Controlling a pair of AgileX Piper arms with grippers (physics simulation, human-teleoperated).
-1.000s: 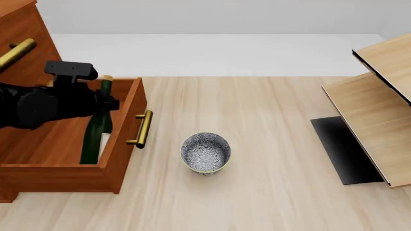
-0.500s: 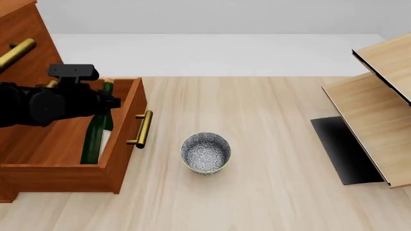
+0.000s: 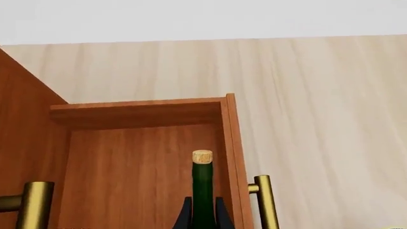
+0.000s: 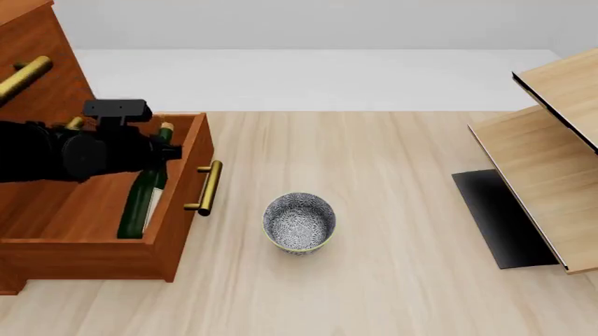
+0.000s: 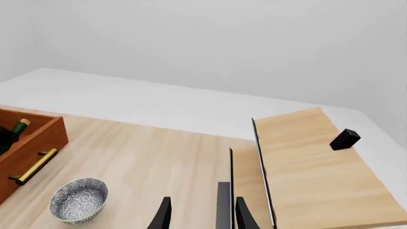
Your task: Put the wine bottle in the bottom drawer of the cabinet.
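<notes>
The wine bottle [image 4: 140, 199] leans inside the open bottom drawer [image 4: 182, 192] of the cabinet [image 4: 38, 66], its base on the drawer floor and its cork tipped toward the drawer's front wall. My left gripper [image 4: 154, 150] is shut on the bottle's neck just below the cork. In the left wrist view the green neck [image 3: 203, 191] rises between the two black fingers [image 3: 184, 217]. The right wrist view shows my right gripper [image 5: 202, 217] open and empty, far from the drawer [image 5: 32, 143]; it is out of the front view.
A patterned bowl [image 4: 299, 222] stands on the table just right of the drawer's brass handle [image 4: 207, 187]. A pale wood shelf unit [image 4: 551, 140] and a dark mat [image 4: 500, 217] occupy the right side. An upper brass handle [image 4: 24, 77] juts from the cabinet.
The left gripper has shifted right and slightly down with the bottle neck. The bottle now tilts more, its cork nearer the drawer's front wall.
</notes>
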